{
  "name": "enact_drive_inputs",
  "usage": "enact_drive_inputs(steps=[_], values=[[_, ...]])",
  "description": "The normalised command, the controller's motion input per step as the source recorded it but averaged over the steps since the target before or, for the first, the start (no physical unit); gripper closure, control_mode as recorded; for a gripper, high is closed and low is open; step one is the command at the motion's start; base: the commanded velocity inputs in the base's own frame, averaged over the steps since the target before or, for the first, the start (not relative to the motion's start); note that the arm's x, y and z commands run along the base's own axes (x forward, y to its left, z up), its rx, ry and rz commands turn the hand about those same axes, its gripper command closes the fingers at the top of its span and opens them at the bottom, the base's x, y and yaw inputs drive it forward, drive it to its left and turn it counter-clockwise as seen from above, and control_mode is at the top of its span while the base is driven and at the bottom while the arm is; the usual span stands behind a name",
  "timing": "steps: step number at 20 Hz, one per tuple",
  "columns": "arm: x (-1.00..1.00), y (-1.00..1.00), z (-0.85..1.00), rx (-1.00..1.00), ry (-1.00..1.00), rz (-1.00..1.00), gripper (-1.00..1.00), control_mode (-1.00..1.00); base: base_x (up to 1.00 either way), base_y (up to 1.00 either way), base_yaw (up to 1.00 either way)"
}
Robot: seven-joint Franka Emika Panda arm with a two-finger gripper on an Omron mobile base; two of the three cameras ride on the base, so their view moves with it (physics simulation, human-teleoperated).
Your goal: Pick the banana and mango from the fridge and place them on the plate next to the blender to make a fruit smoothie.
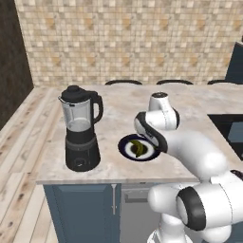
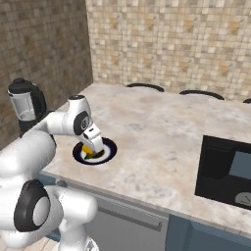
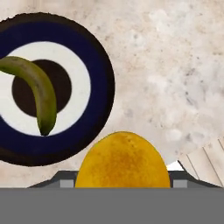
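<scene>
Mango [image 3: 122, 161] nearest, pinched between our gripper [image 2: 91, 147] jaws above the plate's [image 1: 124, 148] rim | we judge it light, firm, smooth-skinned, likely to roll; hold across its widest part | left to right: one blender [image 1: 80, 128], one plate near the counter's front edge, one banana [image 1: 138, 147] on it, one mango.

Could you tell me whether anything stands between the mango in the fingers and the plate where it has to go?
Nothing visible blocks it. The mango sits between the gripper fingers just above the plate. The banana already lies across the plate's middle, so the mango would probably need the bare part beside it. The blender stands apart, off to one side.
</scene>
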Motion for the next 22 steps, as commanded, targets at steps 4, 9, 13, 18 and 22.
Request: enact_drive_inputs(steps=[4, 9, 13, 18, 22], values=[[0.58, 0.00, -0.63, 0.00, 0.00, 0.01, 1.00, -1.00, 0.00, 0.00, 0.00], [0.51, 0.00, -0.53, 0.00, 0.03, 0.00, 1.00, -1.00, 0.00, 0.00, 0.00], [0.43, 0.00, -0.41, 0.00, 0.01, 0.00, 1.00, -1.00, 0.00, 0.00, 0.00], [0.37, 0.05, -0.37, 0.00, 0.00, 0.00, 1.00, -1.00, 0.00, 0.00, 0.00], [0.12, 0.12, -0.17, 0.00, -0.01, 0.00, -1.00, -1.00, 0.00, 0.00, 0.00]])
